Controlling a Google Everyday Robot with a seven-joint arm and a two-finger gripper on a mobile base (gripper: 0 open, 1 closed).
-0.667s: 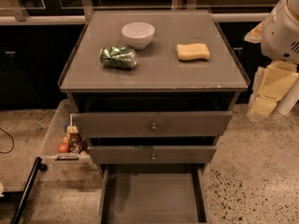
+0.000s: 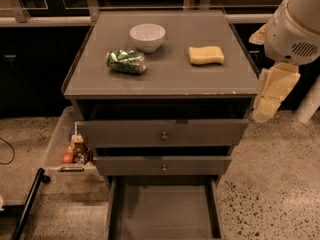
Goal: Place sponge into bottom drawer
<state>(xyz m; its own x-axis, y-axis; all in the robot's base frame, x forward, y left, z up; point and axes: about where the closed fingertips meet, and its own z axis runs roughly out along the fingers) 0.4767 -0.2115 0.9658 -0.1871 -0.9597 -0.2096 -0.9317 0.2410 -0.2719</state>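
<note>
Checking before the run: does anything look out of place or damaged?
Only the green packet on the cabinet top, lying on its side and looking crumpled. The sponge lies flat, the bottom drawer is open, and the gripper hangs beside the cabinet's right edge.

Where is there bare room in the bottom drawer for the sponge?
The bottom drawer has bare floor, wall to wall. Bowl and green packet crowd the top's left; sponge sits right. Gripper hangs beside the right edge.
</note>
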